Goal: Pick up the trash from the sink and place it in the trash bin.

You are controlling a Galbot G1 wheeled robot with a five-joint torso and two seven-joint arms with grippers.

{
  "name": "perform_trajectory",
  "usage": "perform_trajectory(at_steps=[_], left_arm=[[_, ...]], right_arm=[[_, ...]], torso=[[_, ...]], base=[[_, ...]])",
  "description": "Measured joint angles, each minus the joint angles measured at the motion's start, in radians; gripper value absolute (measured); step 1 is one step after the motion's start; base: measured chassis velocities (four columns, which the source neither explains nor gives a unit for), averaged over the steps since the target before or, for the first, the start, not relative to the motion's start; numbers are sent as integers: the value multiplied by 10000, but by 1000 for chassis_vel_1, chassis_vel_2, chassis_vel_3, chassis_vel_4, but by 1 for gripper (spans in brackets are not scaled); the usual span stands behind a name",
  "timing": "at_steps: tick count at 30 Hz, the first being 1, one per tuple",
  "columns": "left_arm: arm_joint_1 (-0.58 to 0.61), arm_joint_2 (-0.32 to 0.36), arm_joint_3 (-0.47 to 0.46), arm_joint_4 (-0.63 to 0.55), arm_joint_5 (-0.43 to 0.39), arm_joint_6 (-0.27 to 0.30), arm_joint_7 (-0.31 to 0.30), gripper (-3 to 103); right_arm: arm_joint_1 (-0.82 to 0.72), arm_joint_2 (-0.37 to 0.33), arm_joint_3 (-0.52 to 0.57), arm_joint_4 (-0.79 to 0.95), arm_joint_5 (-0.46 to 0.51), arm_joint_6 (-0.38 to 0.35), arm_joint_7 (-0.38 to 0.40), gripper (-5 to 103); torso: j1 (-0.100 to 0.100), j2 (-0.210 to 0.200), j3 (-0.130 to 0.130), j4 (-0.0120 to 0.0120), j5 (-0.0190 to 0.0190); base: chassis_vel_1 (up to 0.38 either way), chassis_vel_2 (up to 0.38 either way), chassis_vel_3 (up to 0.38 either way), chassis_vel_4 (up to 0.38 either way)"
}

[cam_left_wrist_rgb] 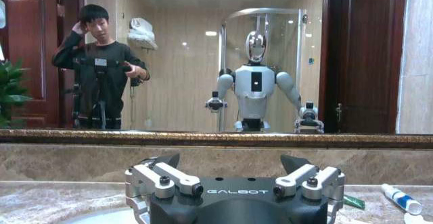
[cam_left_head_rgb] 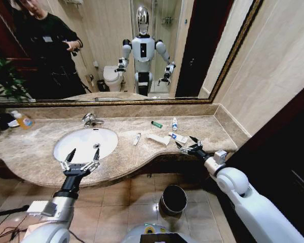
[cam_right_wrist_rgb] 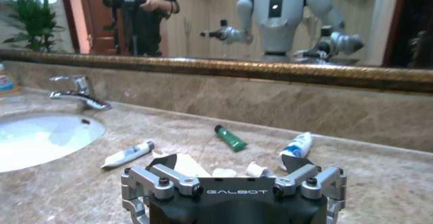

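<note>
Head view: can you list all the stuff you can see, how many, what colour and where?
white tubes with blue marks: about three, white, on the counter right of the basin
small white bottle: one, white with blue, near the back wall
dark green tube: one, on the counter beside that bottle
orange-liquid bottle: one, far left of the counter
sink: one, white oval basin
faucet: one, chrome, behind the basin
trash bin: one, dark grey, on the floor
left gripper: open, above the basin's front edge
right gripper: open, by the rightmost tube
</note>
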Motion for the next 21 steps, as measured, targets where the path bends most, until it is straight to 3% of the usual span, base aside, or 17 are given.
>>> perform_trajectory(at_steps=[6, 10, 21], left_arm=[[0, 0, 0, 1, 0, 0, 0, 100], [0, 0, 0, 1, 0, 0, 0, 100], [0, 0, 0, 0, 0, 0, 0, 100]], right_arm=[[855, -18, -798, -413, 59, -362, -362, 100], [1833, 61, -2009, -849, -62, -452, -444, 100], [3094, 201, -3482, -1680, -109, -582, -484, 100]], torso=[[0, 0, 0, 0, 0], [0, 0, 0, 2, -1], [0, 0, -1, 1, -1]], base=[[0, 0, 0, 0], [0, 0, 0, 0], [0, 0, 0, 0]])
